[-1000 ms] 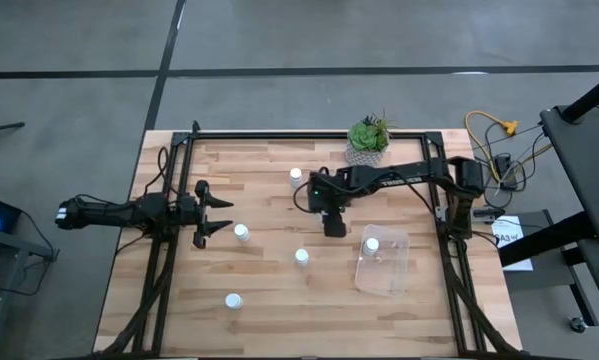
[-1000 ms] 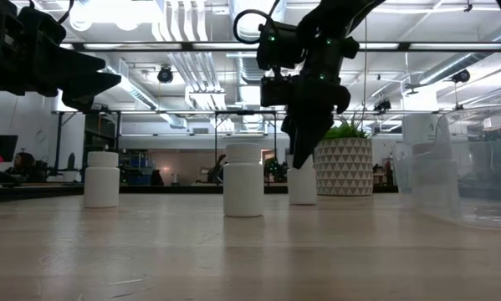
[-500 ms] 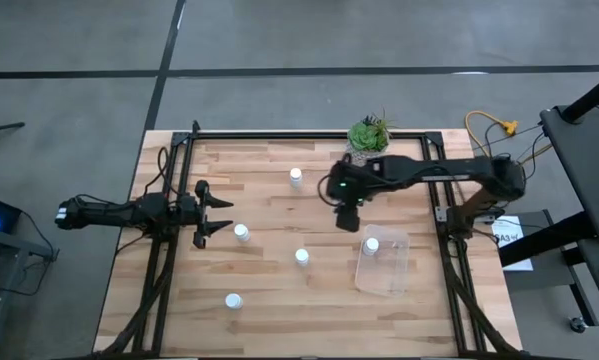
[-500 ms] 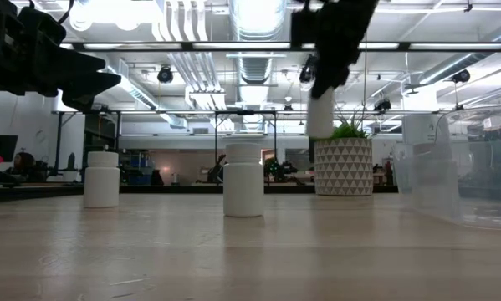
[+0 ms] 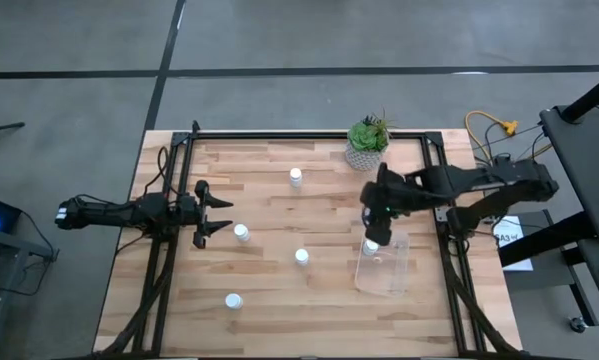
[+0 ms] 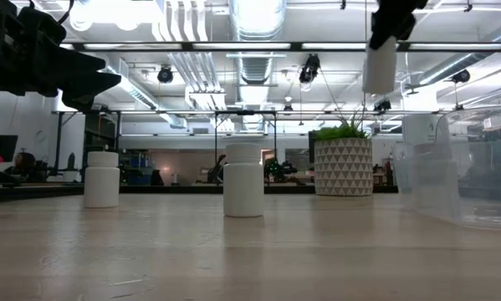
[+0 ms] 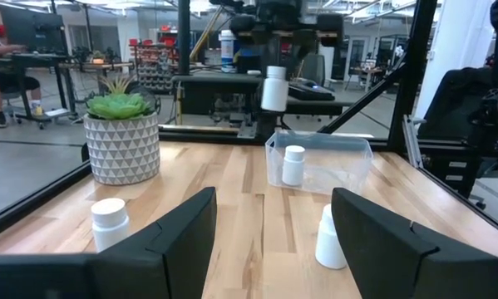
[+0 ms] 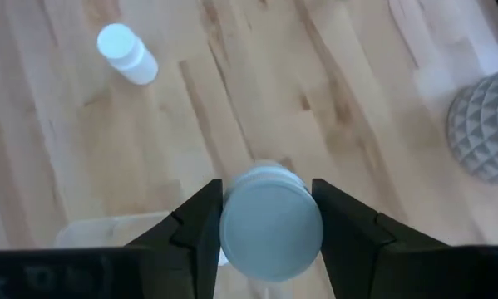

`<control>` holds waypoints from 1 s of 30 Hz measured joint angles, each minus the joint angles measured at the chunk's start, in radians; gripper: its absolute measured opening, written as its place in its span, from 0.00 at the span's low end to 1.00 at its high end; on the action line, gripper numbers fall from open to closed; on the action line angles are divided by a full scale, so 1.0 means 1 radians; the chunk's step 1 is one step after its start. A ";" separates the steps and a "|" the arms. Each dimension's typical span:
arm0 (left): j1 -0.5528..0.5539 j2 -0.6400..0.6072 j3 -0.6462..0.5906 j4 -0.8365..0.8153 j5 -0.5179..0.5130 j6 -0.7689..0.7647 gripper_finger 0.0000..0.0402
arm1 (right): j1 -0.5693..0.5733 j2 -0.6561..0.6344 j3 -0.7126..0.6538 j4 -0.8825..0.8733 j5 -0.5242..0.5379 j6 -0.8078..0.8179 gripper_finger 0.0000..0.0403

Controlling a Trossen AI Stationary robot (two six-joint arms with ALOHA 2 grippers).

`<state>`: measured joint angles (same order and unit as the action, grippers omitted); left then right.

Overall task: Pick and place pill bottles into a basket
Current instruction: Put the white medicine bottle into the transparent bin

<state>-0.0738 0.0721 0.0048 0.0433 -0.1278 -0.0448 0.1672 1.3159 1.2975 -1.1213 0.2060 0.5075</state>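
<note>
right hand (image 8: 265,241) clamped on a pill bottle (image 8: 270,220), held above the clear basket (image 5: 384,266). best lowered upright inside the walls before release. left hand (image 5: 211,212) idle, half open, empty.

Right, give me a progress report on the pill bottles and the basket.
Done: one pill bottle stands inside the basket.

In hand: the right gripper holds a second bottle in the air at the basket's edge.

Left: four bottles on the table, at and. The left gripper waits open beside one of them.
</note>
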 joint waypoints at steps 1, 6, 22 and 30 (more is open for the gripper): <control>0.000 0.000 0.000 0.000 0.000 0.000 0.55 | 0.025 0.000 -0.001 -0.011 0.012 0.030 0.36; 0.000 0.001 0.000 0.000 0.000 0.000 0.55 | 0.169 -0.012 -0.003 -0.109 0.078 0.239 0.36; 0.000 0.002 0.000 0.000 0.000 0.000 0.55 | 0.411 -0.077 -0.244 -0.043 0.121 0.617 0.36; 0.000 0.002 0.000 0.000 0.000 0.000 0.55 | 0.409 -0.141 -0.408 0.058 0.111 0.669 0.36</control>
<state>-0.0741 0.0738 0.0048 0.0433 -0.1280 -0.0448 0.5764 1.1747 0.8894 -1.0631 0.3168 1.1764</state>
